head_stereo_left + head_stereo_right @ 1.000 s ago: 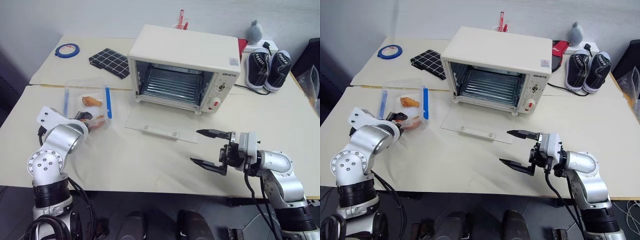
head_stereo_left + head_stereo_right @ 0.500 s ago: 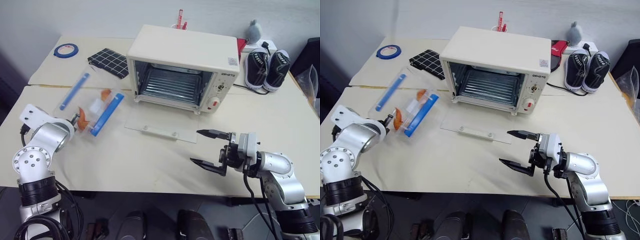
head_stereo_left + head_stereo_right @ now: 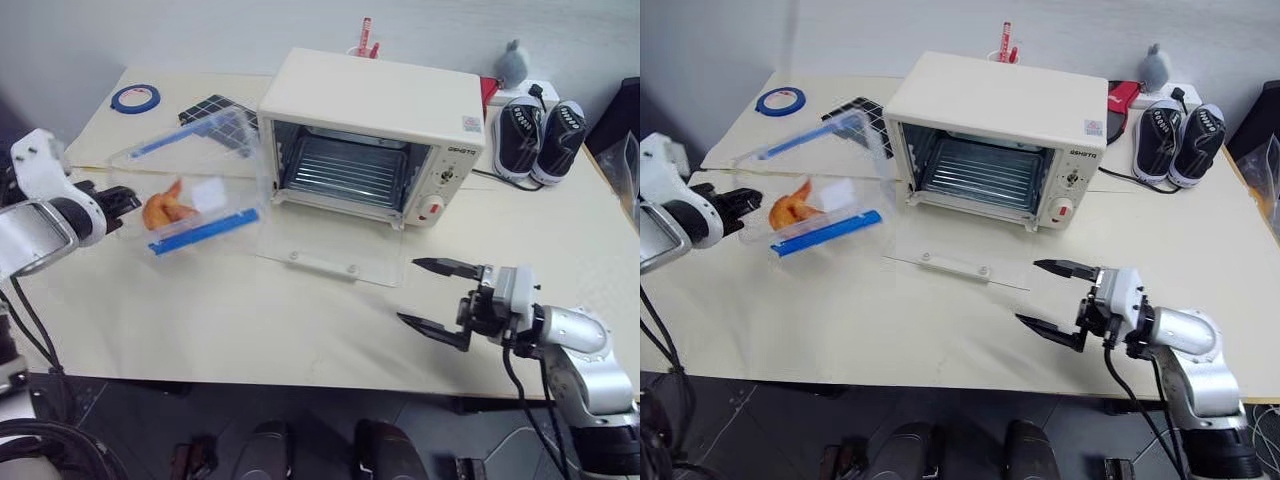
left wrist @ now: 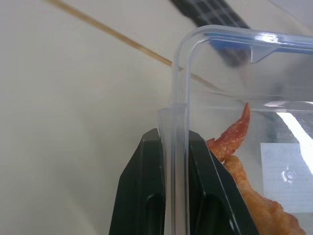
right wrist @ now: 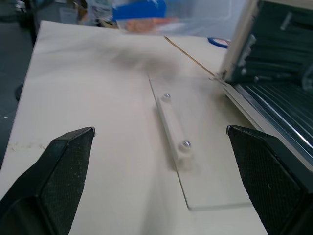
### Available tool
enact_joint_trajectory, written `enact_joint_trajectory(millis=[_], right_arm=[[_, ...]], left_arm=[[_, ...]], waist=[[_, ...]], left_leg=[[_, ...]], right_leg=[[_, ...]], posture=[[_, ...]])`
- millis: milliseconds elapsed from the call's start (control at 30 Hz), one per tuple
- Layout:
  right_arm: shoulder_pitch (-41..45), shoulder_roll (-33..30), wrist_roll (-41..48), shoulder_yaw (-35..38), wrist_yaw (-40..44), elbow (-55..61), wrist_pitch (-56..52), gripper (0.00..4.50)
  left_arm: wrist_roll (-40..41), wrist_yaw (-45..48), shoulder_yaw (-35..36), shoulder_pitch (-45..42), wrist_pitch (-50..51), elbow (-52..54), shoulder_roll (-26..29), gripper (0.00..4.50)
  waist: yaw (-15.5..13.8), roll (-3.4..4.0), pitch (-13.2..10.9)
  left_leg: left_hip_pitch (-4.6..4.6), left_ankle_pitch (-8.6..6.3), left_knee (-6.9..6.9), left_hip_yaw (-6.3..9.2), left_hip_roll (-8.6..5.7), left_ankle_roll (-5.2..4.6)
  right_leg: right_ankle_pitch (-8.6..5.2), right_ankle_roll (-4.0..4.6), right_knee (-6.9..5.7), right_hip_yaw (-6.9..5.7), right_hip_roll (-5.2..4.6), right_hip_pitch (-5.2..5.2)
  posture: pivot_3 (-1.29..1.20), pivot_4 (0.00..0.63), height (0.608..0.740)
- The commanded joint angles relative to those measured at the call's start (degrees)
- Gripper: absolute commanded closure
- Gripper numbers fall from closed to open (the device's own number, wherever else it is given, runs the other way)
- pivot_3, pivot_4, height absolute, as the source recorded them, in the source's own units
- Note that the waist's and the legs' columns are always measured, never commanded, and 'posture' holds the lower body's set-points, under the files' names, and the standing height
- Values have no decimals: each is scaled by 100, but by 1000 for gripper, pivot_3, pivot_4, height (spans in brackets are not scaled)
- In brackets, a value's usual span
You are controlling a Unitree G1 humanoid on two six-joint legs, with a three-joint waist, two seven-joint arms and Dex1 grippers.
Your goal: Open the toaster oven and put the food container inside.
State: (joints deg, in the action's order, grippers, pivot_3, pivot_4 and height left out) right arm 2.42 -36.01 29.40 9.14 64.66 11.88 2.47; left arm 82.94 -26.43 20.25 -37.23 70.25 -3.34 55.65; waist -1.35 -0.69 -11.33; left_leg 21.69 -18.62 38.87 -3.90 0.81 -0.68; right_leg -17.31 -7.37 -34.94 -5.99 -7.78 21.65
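The left gripper (image 3: 118, 203) stood at about nine o'clock of the scene, its two black fingers (image 4: 146, 191) pinched together on the clear wall of the food container (image 3: 195, 185), one finger on each side of the rim. The container hung above the table (image 3: 250, 330), tilted, with a blue clip strip along its lower edge and another along its upper edge, and orange food pieces (image 3: 165, 207) gathered against the low side. It sat just beside the toaster oven (image 3: 375, 130), at the oven's nine o'clock, outside the cavity.

Behind the container, toward eleven o'clock, lay a blue tape ring (image 3: 134, 98) and a dark checked cloth (image 3: 205, 108).

The toaster oven stood at twelve o'clock with its glass door (image 3: 325, 255) dropped flat on the table and the wire rack (image 3: 345, 170) showing inside. At the oven's three o'clock stood a pair of black-and-white shoes (image 3: 538, 135).

The right gripper (image 3: 440, 297) hovered at about four o'clock, its fingers spread wide apart with nothing between them, pointing toward the open door's handle (image 5: 175, 122).
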Motion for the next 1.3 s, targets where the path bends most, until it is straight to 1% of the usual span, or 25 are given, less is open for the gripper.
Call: enact_joint_trajectory(millis=[33,67,133,167,233,267,367,500,600,767,800,833,967,1033,1100,1167,1200,1233,1300], right_arm=[[-366,-109,101,360,-142,365,36,0],[-479,-108,101,409,-182,419,40,0],[-736,-76,64,493,-310,554,46,0],[-851,-53,35,522,-379,628,52,0],[-1063,10,12,578,-548,801,54,0],[-1168,38,8,606,-641,912,53,0],[-1486,113,23,711,-903,1258,23,0],[-1823,205,9,800,-1224,1580,15,0],[-1969,302,-27,790,-1437,1751,32,0],[-2176,446,-112,688,-1711,2023,16,0],[-2215,460,-123,687,-1748,2063,12,0],[-2237,467,-129,685,-1777,2091,5,0],[-2207,417,-76,734,-1861,2140,-65,0],[-2155,374,-22,734,-1908,2196,-172,0],[-2097,276,158,706,-1941,2342,-464,0],[-2041,117,404,641,-1937,2549,-854,0],[-2019,11,588,590,-1932,2666,-1109,0],[-1979,-94,699,508,-1961,2766,-1382,0],[-1876,-231,794,346,-2058,2886,-1785,378]], left_arm=[[-256,908,-501,-498,484,149,109,4231],[-379,1048,-647,-649,538,146,31,4231],[-626,1273,-1021,-1083,654,67,-297,4231],[-804,1399,-1205,-1290,668,21,-489,4231],[-1201,1420,-1634,-1771,1027,-284,-898,4231],[-1449,1572,-1826,-1952,990,-345,-1090,4231],[-2068,1878,-2068,-2392,838,-678,-1573,4231],[-2954,2293,-2395,-2776,702,-1088,-1854,4231],[-3570,2451,-2539,-2985,632,-1385,-2039,4231],[-4239,2883,-2571,-3098,494,-1552,-2296,4231],[-4344,2882,-2499,-3090,493,-1547,-2375,3652],[-4440,2886,-2428,-3084,491,-1546,-2440,3414],[-4701,3031,-2201,-3062,503,-1478,-2658,2227],[-4711,3078,-1882,-3036,382,-1454,-2747,1636],[-4680,3287,-1552,-2988,92,-1350,-2727,1636],[-4655,3597,-1347,-2941,-77,-1230,-2551,1636],[-4624,3892,-1296,-2866,-161,-1177,-2397,1636],[-4483,4429,-1315,-2725,-102,-1131,-2144,1636],[-4315,5415,-1385,-2388,-166,-1024,-1666,1578]], waist=[[-2,0,0],[-5,1,-1],[-12,1,-1],[-29,1,-1],[-42,0,-2],[-32,-1,-2],[-21,-1,-2],[42,-1,-3],[25,-1,-3],[-21,-3,-4],[-30,-3,-5],[-30,-3,-5],[-17,-4,-5],[-16,-4,-5],[4,-4,-5],[16,-4,-5],[18,-3,-5],[20,-3,-5],[63,-2,-4]], left_leg=[[0,1,0,1,2,4],[-3,1,0,-1,5,7],[-4,3,0,-1,7,11],[-4,3,0,-1,6,11],[-3,3,2,-3,5,11],[-3,4,2,-1,0,10],[-2,3,-1,-5,2,10],[-2,4,-11,-21,7,11],[-2,6,-10,-25,8,14],[-1,6,-7,-28,7,12],[0,6,-8,-27,7,12],[1,6,-7,-26,7,12],[2,6,1,-26,6,9],[1,6,2,-25,8,10],[1,6,2,-25,9,10],[2,6,0,-28,10,10],[2,6,-1,-28,11,10],[2,6,0,-28,12,10],[1,6,-1,-34,14,11]], right_leg=[[-1,2,-1,-1,6,0],[-2,3,-4,2,10,1],[-2,5,-9,3,12,2],[-2,5,-10,3,11,1],[-2,5,-8,3,11,1],[-2,4,-9,3,7,-1],[-2,4,-5,6,11,2],[-2,4,-5,17,20,17],[-2,4,-11,20,22,23],[-2,4,-11,23,18,24],[-2,4,-10,21,18,24],[-2,4,-9,21,18,24],[-2,4,-15,22,15,23],[-2,4,-19,21,15,23],[-2,4,-19,22,16,25],[-2,4,-24,24,16,32],[-2,4,-24,24,17,33],[-3,5,-25,24,19,33],[-3,6,-27,27,20,36]], posture=[[0,150,740],[0,150,740],[0,150,740],[0,150,740],[0,150,740],[0,150,740],[0,150,740],[0,150,740],[0,150,740],[0,150,740],[0,150,740],[0,150,740],[0,150,740],[0,150,740],[0,150,740],[0,150,740],[0,150,740],[0,150,740],[0,150,740]])
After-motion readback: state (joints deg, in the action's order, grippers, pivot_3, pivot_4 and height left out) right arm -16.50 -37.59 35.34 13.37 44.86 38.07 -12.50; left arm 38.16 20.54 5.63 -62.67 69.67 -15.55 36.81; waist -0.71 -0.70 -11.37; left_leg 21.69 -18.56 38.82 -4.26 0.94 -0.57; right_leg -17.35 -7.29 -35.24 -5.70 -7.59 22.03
